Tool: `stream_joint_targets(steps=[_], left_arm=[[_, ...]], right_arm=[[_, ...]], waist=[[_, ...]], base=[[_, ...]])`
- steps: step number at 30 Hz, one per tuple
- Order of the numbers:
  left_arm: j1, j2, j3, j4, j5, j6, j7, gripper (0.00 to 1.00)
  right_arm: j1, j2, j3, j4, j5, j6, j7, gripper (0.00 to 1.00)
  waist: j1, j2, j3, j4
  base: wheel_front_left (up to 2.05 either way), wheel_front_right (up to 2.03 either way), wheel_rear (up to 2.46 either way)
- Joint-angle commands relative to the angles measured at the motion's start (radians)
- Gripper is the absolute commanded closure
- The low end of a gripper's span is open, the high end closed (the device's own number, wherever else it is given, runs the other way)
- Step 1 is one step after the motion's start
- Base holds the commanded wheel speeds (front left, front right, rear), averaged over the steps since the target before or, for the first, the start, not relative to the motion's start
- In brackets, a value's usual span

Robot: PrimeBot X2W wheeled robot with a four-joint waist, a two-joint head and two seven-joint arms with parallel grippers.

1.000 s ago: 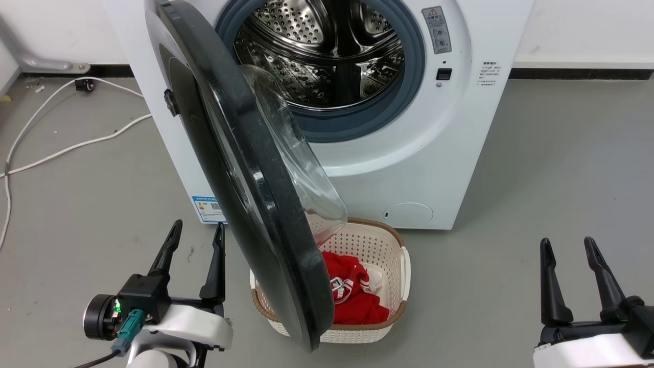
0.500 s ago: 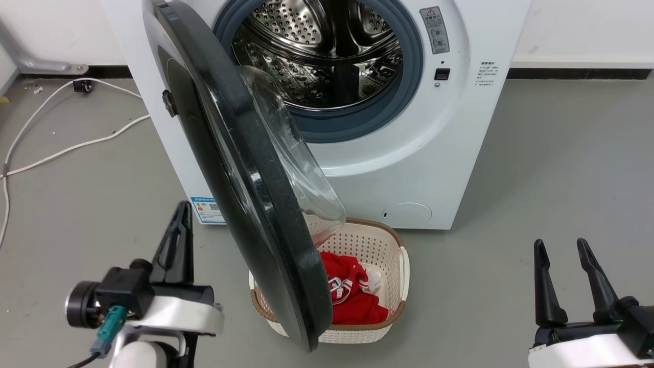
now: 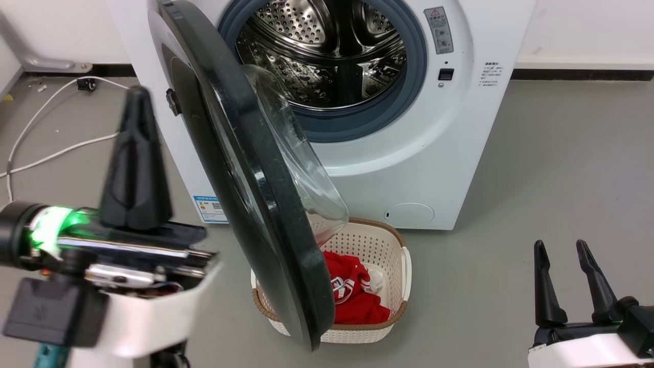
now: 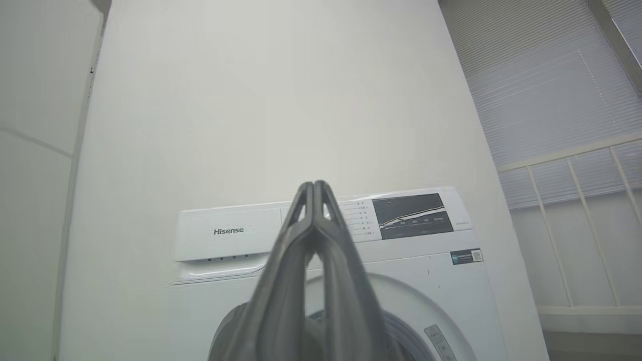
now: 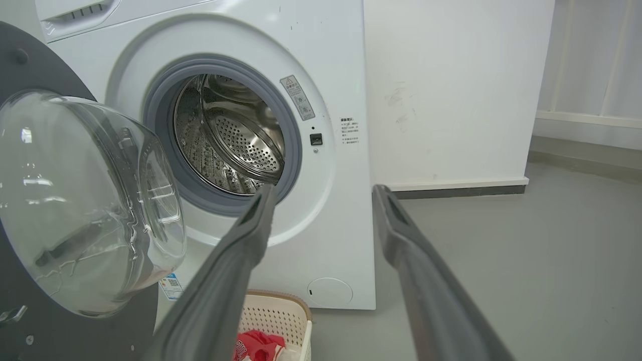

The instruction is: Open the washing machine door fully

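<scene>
Washing machine door (image 3: 245, 168): a big round glossy black disc, standing partly swung out from the white machine (image 3: 434, 153) and almost edge-on to me, hinged on the machine's left side.
Window: a clear glass bowl (image 3: 301, 168) bulges from the door's inner face toward the drum; in the right wrist view it (image 5: 90, 200) catches pale reflections against the dark inner panel.
Door's lower edge: it hangs above a cream basket (image 3: 403, 266) holding a red garment (image 3: 352, 296) on the grey floor (image 3: 562, 153).
Opening: steel drum (image 3: 327, 46) exposed, ringed in blue-grey rubber.
Left fingers (image 3: 135, 163): pressed together, gripping nothing, raised on the door's outer side; no contact seen. The wrist view shows their tips (image 4: 291, 245) meeting.
Right fingers (image 3: 545, 286): spread apart and empty, low at the right, well clear of the door (image 5: 241, 250).
</scene>
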Motion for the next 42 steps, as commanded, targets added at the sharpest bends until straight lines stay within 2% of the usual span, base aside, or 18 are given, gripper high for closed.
stream_joint_targets(steps=[1,6,11,16,23,28,37,42], left_arm=[[-0.003,0.000,-0.023,-0.013,0.003,-0.003,-0.002,1.00],[0.027,0.027,-0.184,-0.020,-0.017,-0.006,-0.002,1.00],[0.054,0.057,-0.365,0.037,-0.077,-0.008,0.021,1.00],[0.125,0.069,-0.450,0.128,-0.153,-0.007,0.081,1.00],[0.186,0.079,-0.488,0.269,-0.178,0.001,0.153,1.00],[0.148,0.066,-0.500,0.375,-0.148,0.017,0.124,1.00],[0.089,0.023,-0.474,0.559,-0.181,0.068,0.065,1.00],[0.059,0.019,-0.456,0.625,-0.197,0.102,0.037,1.00]], right_arm=[[-0.008,0.002,0.003,0.002,0.009,-0.001,-0.001,0.00],[-0.016,0.002,0.007,0.006,0.026,-0.001,-0.001,0.00],[-0.015,0.002,0.011,0.015,0.037,-0.001,-0.001,0.00],[-0.011,0.002,0.018,0.023,0.051,-0.001,-0.001,0.00],[-0.009,0.002,0.028,0.030,0.067,-0.001,-0.001,0.00],[-0.019,0.002,0.042,0.040,0.073,-0.001,-0.001,0.00],[-0.020,0.002,0.061,0.063,0.084,-0.001,-0.001,0.00],[-0.021,0.002,0.072,0.071,0.088,-0.001,-0.001,0.00]], waist=[[0.0000,-0.0001,0.002,-0.003],[0.0000,-0.0001,-0.001,-0.016],[0.0000,-0.0001,-0.005,-0.021],[0.0000,-0.0001,-0.007,-0.023],[0.0000,-0.0001,0.000,-0.013],[0.0000,-0.0001,0.001,-0.014],[0.0000,-0.0001,0.000,-0.029],[0.0000,-0.0001,-0.001,-0.029]], base=[[0.00,0.00,0.00],[0.00,0.00,0.00],[0.00,0.00,0.00],[0.00,0.00,0.00],[0.00,0.00,0.00],[0.00,0.00,0.00],[0.00,0.00,0.00],[0.00,0.00,0.00]])
